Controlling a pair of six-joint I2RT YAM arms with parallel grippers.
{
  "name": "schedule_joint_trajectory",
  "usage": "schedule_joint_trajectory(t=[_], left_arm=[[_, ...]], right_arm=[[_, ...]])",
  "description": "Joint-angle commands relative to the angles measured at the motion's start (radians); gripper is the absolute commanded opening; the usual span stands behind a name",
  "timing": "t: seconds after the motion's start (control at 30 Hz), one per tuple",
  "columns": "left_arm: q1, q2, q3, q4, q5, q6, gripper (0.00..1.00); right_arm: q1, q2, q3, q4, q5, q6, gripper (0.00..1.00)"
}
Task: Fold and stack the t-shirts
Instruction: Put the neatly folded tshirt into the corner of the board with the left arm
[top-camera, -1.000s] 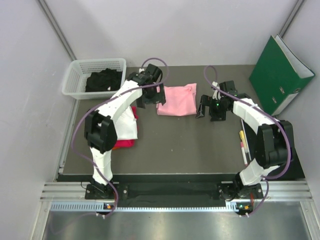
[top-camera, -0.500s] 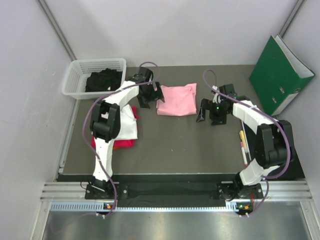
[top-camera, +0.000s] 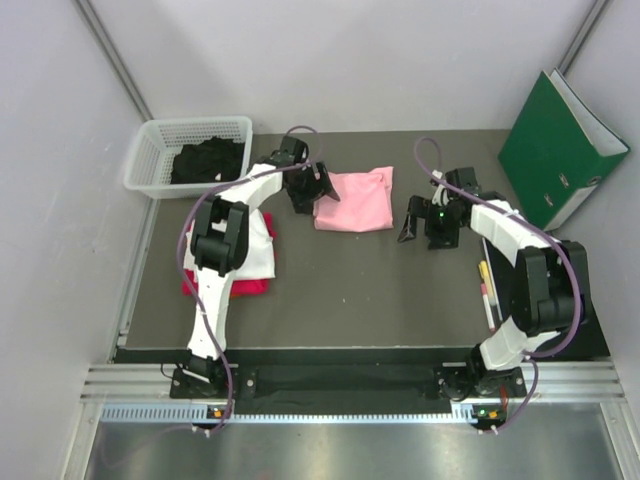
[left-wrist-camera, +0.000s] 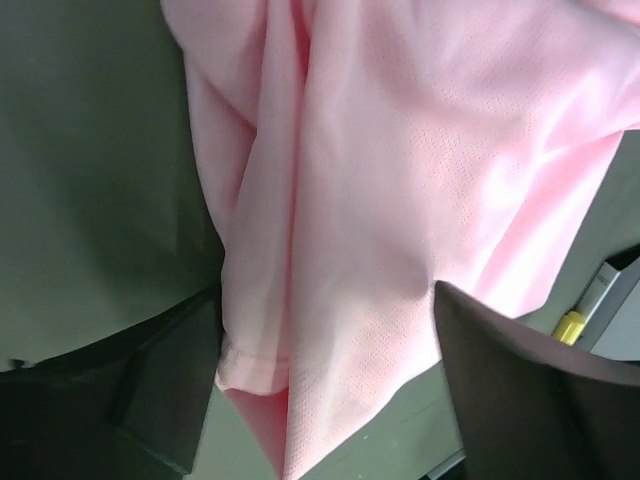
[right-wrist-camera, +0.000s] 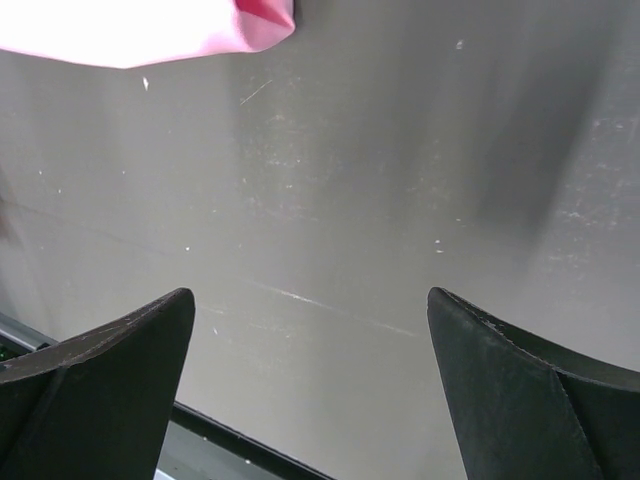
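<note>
A folded light pink t-shirt (top-camera: 353, 200) lies at the back middle of the dark mat. My left gripper (top-camera: 313, 190) is open at the shirt's left edge. In the left wrist view the pink shirt (left-wrist-camera: 400, 180) fills the frame and its hemmed corner lies between my open left gripper (left-wrist-camera: 330, 385). My right gripper (top-camera: 414, 220) is open and empty, just right of the shirt. In the right wrist view it (right-wrist-camera: 310, 295) hangs over bare mat, with a corner of the pink shirt (right-wrist-camera: 150, 25) at the top. A white t-shirt (top-camera: 256, 248) lies on a magenta-red one (top-camera: 248, 288) at the left.
A white mesh basket (top-camera: 150, 150) at the back left holds a black t-shirt (top-camera: 208, 160). A green binder (top-camera: 560, 150) leans at the back right. Pink and yellow markers (top-camera: 486, 285) lie by the right arm. A yellow marker tip (left-wrist-camera: 570, 326) shows in the left wrist view.
My left gripper has moved right, up to the pink shirt's left edge. My right gripper has shifted slightly right, away from the shirt. The shirts have not moved.
</note>
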Motion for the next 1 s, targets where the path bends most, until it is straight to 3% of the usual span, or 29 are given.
schedule_joint_trajectory(t=[0.0, 0.03, 0.07, 0.17, 0.2, 0.6, 0.97], left_arm=[[-0.025, 0.118, 0.050, -0.028, 0.003, 0.012, 0.75], [-0.030, 0.131, 0.063, -0.060, -0.006, 0.017, 0.67], [-0.034, 0.137, 0.079, -0.081, -0.025, 0.023, 0.44], [-0.039, 0.143, 0.064, -0.132, -0.063, 0.037, 0.15], [-0.039, 0.128, 0.060, -0.146, -0.072, 0.047, 0.00], [-0.027, -0.196, 0.040, -0.371, -0.235, 0.211, 0.00], [0.032, -0.438, 0.028, -0.577, -0.328, 0.166, 0.00]], right_arm=[[-0.035, -0.014, 0.026, 0.009, -0.001, -0.017, 1.00], [-0.040, -0.015, 0.024, 0.011, -0.004, -0.017, 1.00], [-0.048, -0.015, 0.023, 0.012, -0.006, -0.017, 1.00], [-0.057, -0.017, 0.023, 0.012, -0.015, -0.014, 0.99], [-0.058, -0.018, 0.023, 0.012, -0.014, -0.014, 1.00], [-0.060, -0.018, -0.014, 0.042, -0.044, -0.003, 1.00], [-0.060, -0.015, -0.055, 0.081, -0.095, 0.014, 1.00]])
